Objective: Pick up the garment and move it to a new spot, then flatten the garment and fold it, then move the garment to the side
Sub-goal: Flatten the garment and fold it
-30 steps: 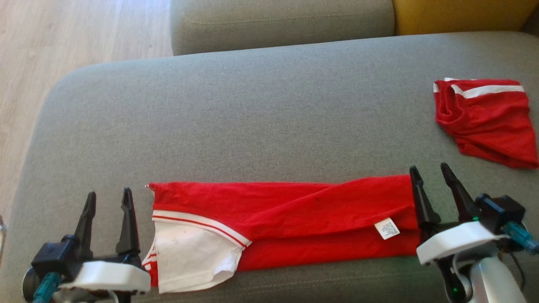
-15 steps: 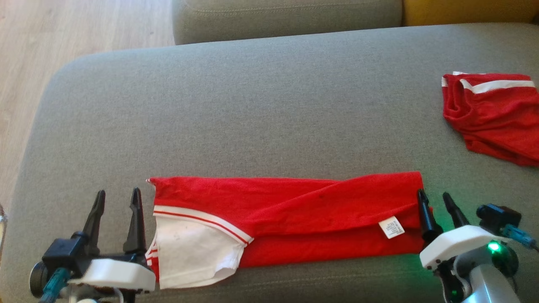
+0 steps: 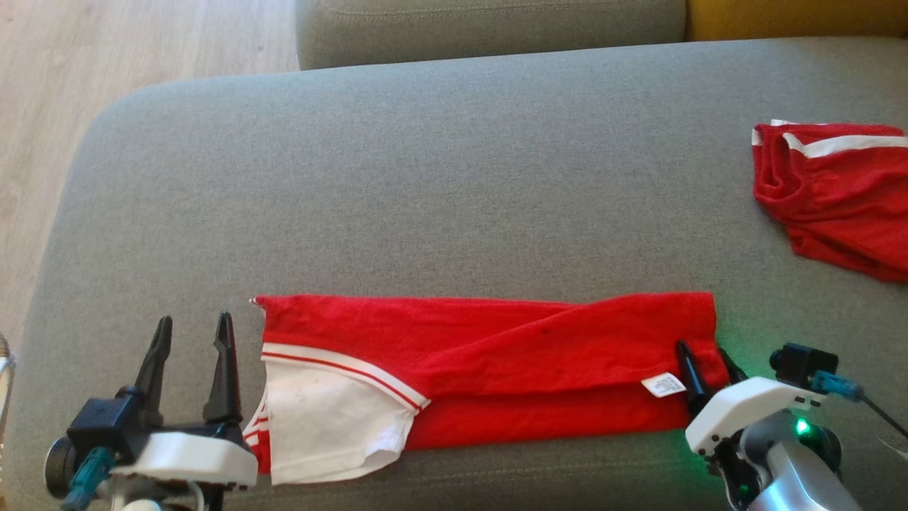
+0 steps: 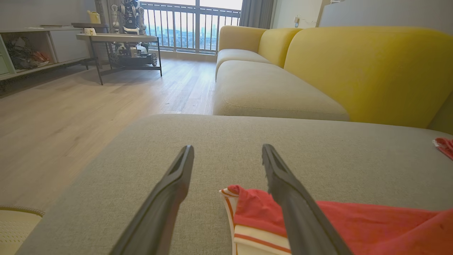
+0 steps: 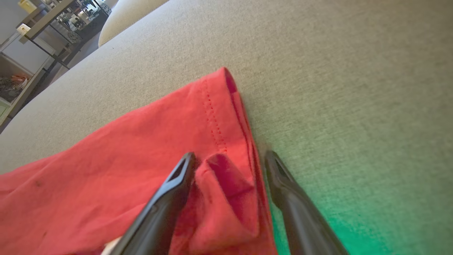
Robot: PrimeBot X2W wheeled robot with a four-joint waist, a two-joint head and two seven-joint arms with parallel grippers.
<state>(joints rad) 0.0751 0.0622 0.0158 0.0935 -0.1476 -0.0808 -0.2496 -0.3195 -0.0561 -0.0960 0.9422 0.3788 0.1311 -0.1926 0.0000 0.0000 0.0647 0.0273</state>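
On the grey cushion (image 3: 454,177) lies the folded red garment (image 3: 511,355).

This is a home living room: a yellow-backed sofa (image 4: 354,71) with grey seats (image 4: 276,92), a pale wood floor (image 4: 70,106), a curtain (image 4: 256,14) beside a railed balcony window (image 4: 191,24), and a low shelf (image 4: 35,46) along the wall.

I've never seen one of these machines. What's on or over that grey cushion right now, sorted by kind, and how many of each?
Red garments: 2, the long garment and the small garment off to its right.
Grippers: 2, the left gripper and the right gripper, both open.
Total: 4
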